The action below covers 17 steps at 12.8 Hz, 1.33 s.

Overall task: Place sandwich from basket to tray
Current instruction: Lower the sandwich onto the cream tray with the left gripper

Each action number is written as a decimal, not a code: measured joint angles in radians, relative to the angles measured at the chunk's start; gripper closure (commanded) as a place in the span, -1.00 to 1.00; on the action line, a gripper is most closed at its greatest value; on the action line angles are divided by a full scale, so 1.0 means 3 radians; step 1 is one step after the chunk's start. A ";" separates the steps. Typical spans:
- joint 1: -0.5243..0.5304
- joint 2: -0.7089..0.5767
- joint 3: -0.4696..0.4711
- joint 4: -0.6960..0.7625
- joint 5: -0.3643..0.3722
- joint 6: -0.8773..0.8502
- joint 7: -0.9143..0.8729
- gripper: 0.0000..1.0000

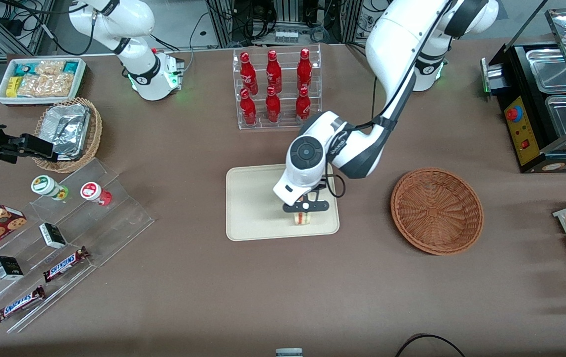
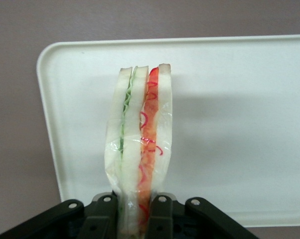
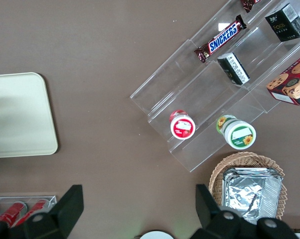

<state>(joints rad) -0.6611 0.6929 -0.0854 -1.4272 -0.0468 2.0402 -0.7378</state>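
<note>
Pincer [image 1: 304, 210] over tray [image 1: 253, 198], pinching sandwich [image 2: 140, 144] by narrow end, wedge hanging cut edge outward, poised for set-down. Basket [image 1: 436, 210] empty, toward working arm's end.

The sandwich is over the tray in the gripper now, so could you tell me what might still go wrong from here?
1. The gripper pinches the wrapped sandwich by one narrow end only; it may tip over or roll when let go.
2. It hangs over the part of the tray nearest the front camera, close to the rim, so it could end up on the rim.
3. The squeezed bread may stay dented.
</note>
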 measured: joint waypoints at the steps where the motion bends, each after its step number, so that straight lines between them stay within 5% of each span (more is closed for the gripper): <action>1: -0.0011 0.0050 -0.0023 0.0072 -0.0008 -0.0012 -0.0064 1.00; 7: -0.0161 0.0453 -0.0049 0.0579 -0.0009 -0.0188 -0.0367 1.00; 17: -0.0222 0.0580 -0.0045 0.0684 -0.0009 -0.0185 -0.0592 1.00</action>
<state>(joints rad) -0.7277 0.8669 -0.0990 -1.2218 -0.0495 1.9848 -0.9155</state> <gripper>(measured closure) 0.828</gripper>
